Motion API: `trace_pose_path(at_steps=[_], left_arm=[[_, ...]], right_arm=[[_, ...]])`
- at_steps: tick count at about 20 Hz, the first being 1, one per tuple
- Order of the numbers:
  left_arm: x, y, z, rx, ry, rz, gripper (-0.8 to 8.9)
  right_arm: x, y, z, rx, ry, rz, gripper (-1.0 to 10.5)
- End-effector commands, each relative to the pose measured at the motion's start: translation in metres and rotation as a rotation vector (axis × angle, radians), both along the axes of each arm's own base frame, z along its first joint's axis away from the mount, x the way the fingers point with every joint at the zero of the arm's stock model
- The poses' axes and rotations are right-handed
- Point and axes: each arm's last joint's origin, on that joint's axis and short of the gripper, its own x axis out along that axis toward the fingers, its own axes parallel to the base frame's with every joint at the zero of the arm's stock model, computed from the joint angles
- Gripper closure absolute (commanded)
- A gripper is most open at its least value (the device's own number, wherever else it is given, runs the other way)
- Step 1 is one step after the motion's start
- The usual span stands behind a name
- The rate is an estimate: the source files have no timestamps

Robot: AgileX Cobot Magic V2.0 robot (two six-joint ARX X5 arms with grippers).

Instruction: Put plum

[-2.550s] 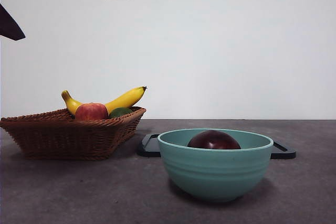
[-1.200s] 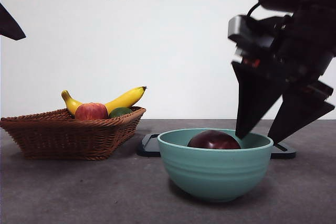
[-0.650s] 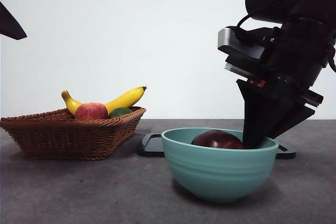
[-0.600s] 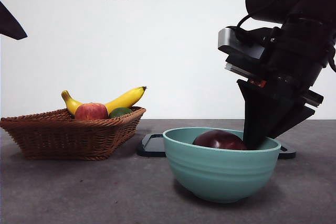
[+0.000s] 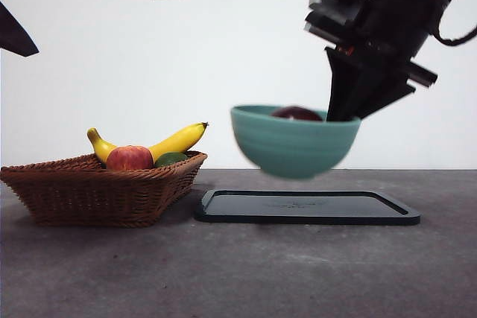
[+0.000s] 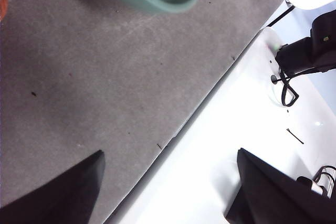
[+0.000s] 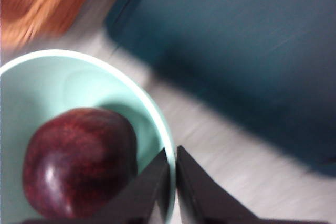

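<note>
right gripper pinching bowl rim | grey table | white wall

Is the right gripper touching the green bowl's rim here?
Touching. In the right wrist view the right gripper has its jaws closed on the bowl rim, one each side; the front view shows the bowl hanging clear above the black tray.

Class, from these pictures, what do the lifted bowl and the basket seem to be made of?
Bowl: probably matte glazed ceramic or plastic; smooth teal wall with faint ridges, pinched at the rim by the right pincer. Basket: woven wicker; brown interlaced strands show.
</note>
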Motion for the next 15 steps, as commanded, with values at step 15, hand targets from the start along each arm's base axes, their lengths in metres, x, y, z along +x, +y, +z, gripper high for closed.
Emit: trace_pose_path(at_steps=[15], left_arm=[[0.002,-0.002,0.003,-0.014,-0.029,-0.016,4.12]], right_arm=[[0.121,-0.005,-0.052,-0.051,0.103,-0.125,9.4]])
